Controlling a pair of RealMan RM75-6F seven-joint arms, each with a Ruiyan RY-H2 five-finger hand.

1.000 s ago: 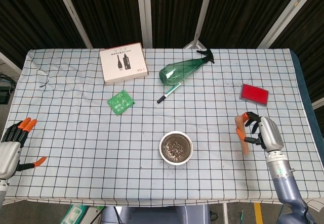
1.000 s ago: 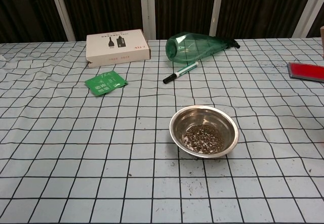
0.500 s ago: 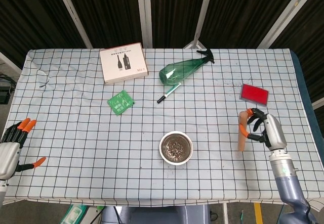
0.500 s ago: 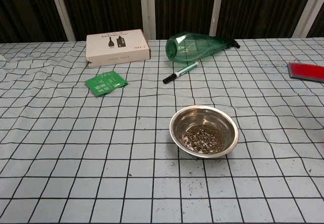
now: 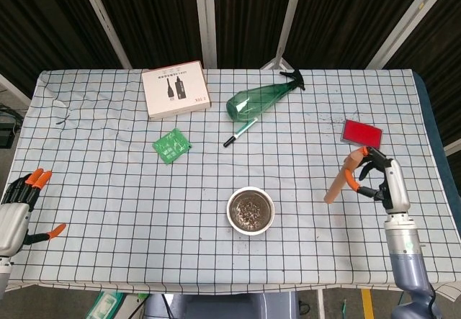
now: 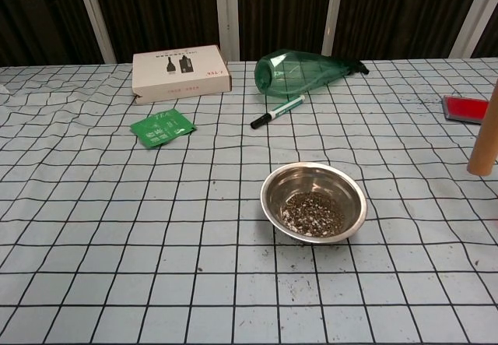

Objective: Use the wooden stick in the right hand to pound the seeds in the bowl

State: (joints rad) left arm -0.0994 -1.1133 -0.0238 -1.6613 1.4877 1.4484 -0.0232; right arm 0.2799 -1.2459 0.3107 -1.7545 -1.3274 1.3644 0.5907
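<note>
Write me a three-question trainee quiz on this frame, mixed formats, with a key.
1. True or false: the wooden stick already touches the seeds.
2. What lies nearest the green spray bottle? A) marker pen B) red pad C) green packet
3. Fill in: the seeds sit in a metal ___.

Key:
1. False; the right robot hand holds it tilted, well to the right of the bowl.
2. A
3. bowl

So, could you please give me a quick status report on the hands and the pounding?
Right hand holds tilted wooden stick, right of round metal bowl. Left hand open, idle. Seeds untouched. Path clear.
</note>
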